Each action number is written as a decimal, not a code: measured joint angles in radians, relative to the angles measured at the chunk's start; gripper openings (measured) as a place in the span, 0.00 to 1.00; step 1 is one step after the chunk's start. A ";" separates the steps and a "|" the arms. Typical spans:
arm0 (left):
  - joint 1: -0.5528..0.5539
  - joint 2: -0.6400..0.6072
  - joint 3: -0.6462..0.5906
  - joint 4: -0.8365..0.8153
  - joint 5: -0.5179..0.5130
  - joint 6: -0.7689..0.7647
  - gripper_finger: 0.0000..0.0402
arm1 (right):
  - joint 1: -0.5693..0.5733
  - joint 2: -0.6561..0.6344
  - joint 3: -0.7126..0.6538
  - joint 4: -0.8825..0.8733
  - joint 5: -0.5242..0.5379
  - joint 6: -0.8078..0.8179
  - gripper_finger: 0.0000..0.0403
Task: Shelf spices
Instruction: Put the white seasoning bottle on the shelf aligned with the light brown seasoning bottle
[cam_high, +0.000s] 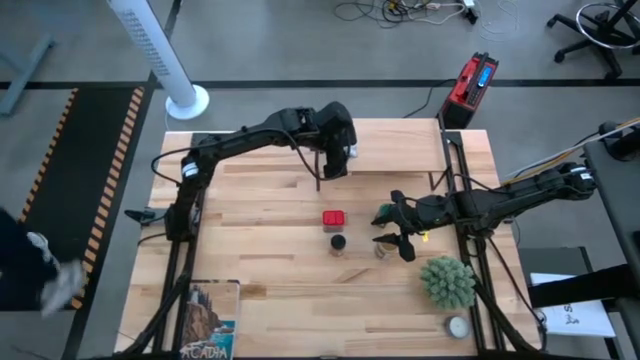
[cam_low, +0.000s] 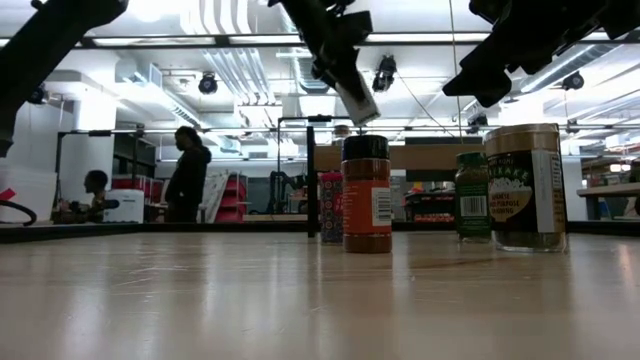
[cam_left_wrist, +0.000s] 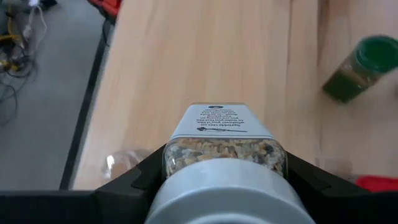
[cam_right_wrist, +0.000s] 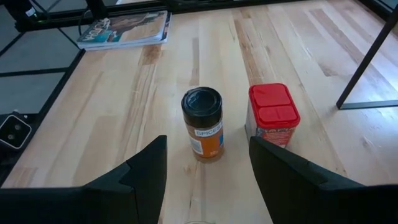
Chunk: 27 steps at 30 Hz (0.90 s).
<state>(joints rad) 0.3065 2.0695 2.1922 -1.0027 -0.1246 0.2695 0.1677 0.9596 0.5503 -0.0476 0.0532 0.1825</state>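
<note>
Left gripper (cam_left_wrist: 217, 193) clamps a grey-lidded jar (cam_left_wrist: 221, 149), base hidden; right gripper (cam_right_wrist: 208, 168) gapes.

You can read "ACADIA" along the near edge of the magazine (cam_high: 209, 322), lying at the table's near left corner. The black-lidded orange jar (cam_right_wrist: 203, 124) carries the word "SPICES" on its label. Print on the grey-lidded jar (cam_left_wrist: 224, 147) and the other labels is too small to read.

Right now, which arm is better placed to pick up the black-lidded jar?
Right. Its open end effector faces the black-lidded jar directly, while the left end effector already holds a grey-lidded jar.
</note>
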 joint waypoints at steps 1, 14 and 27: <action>0.000 -0.001 -0.001 -0.016 0.001 -0.002 0.47 | 0.000 0.000 0.000 0.000 0.000 0.000 0.51; 0.004 0.000 -0.011 -0.112 -0.033 -0.024 0.47 | 0.000 0.000 -0.001 0.001 0.000 0.007 0.51; 0.004 -0.002 -0.084 -0.090 -0.051 -0.009 0.47 | 0.000 0.000 -0.001 0.001 0.000 0.008 0.51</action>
<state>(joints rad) 0.3107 2.0678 2.1086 -1.0925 -0.1753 0.2609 0.1677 0.9596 0.5491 -0.0467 0.0532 0.1902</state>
